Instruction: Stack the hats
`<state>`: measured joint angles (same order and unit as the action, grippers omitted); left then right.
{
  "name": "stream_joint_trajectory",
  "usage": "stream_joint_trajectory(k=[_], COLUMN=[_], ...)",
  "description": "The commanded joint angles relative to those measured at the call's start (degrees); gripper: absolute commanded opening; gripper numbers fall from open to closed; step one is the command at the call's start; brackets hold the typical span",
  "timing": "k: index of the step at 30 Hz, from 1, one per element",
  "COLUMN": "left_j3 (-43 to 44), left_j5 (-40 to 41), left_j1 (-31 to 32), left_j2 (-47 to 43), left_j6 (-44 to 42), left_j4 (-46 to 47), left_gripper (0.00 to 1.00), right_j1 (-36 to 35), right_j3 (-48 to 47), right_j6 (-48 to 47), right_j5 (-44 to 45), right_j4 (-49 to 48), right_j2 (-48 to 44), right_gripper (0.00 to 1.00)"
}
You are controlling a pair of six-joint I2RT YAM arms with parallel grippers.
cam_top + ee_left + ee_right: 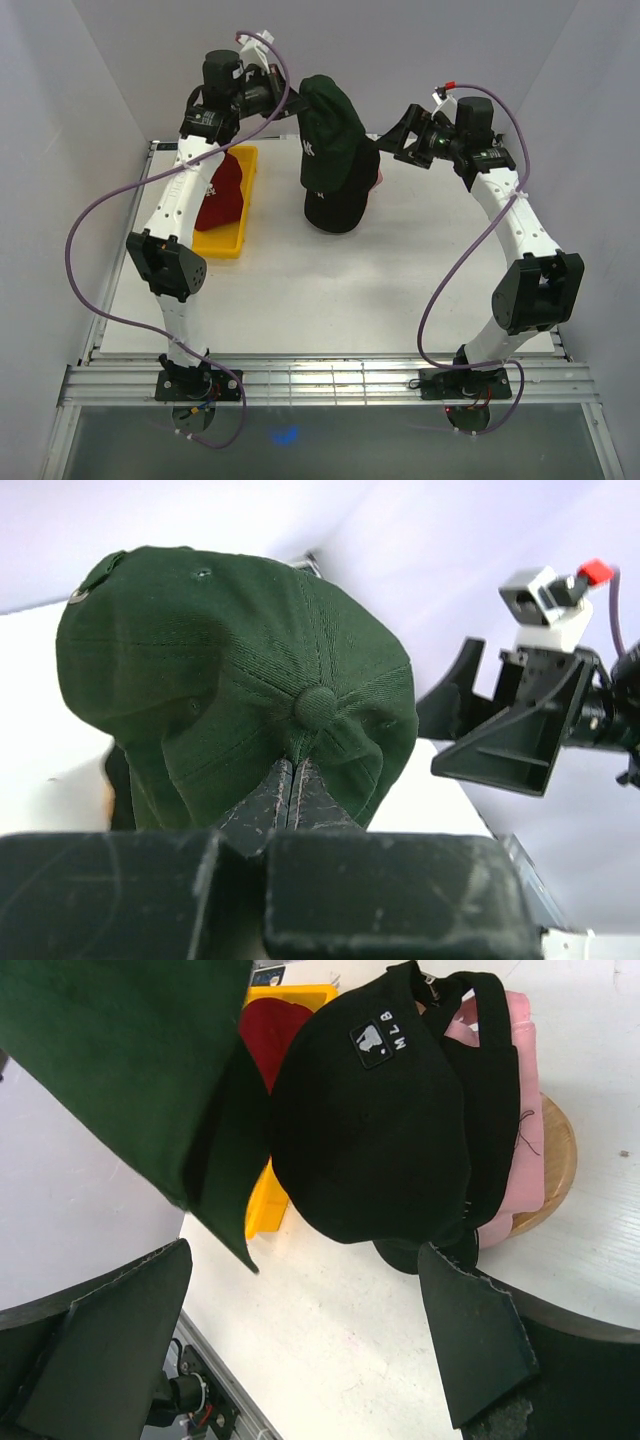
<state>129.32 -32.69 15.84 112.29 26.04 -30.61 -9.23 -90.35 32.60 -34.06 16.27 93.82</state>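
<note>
One green cap (230, 670) pinched by left fingers (265, 805), one logoed black cap (380, 1130), one red cap (222, 200); right fingers (470, 1340) spread.

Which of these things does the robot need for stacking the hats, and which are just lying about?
For the job: dark green cap in the left gripper; black cap; pink fabric under it, probably a cap; red cap.
Just there: yellow tray; wooden stand.

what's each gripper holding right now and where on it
Left gripper pinches the dark green cap by its crown fabric, just beside the top button. Right gripper is open, holding nothing.
</note>
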Motion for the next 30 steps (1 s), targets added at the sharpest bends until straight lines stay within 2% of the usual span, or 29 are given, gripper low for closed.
stream_joint_trajectory(k=[1, 11, 18, 22, 30], left_j3=[-0.1, -10.21, -15.76, -14.62, -12.43], left_j5=[-3.08, -1.32, 0.25, 1.31, 2.98], left_j1=[1.56, 5.87, 6.66, 6.75, 6.75], left_j2=[-0.94, 0.47, -1.9, -0.85, 0.82], left_j6=[0.15, -3.62, -7.84, -11.53, -14.53], left_j4=[2.92, 1.96, 0.47, -4.71, -7.7], left_gripper=[0.0, 0.0, 0.0, 0.0, 0.0], right_j1=[1.32, 3.7, 3.96, 3.87, 3.79], right_j3=[-1.85, -1.41, -3.69, -7.02, -18.63], right_j6=[0.01, 0.71, 0.71, 0.18, -3.24], right_j5=[-1.18, -1.53, -2.06, -2.41, -1.01], right_j4=[-1.33, -1.42, -0.89, 0.25, 4.82], right_j2=[-0.13, 0.4, 2.68, 4.96, 12.16], right_gripper=[0.99, 0.99, 0.99, 0.99, 1.0])
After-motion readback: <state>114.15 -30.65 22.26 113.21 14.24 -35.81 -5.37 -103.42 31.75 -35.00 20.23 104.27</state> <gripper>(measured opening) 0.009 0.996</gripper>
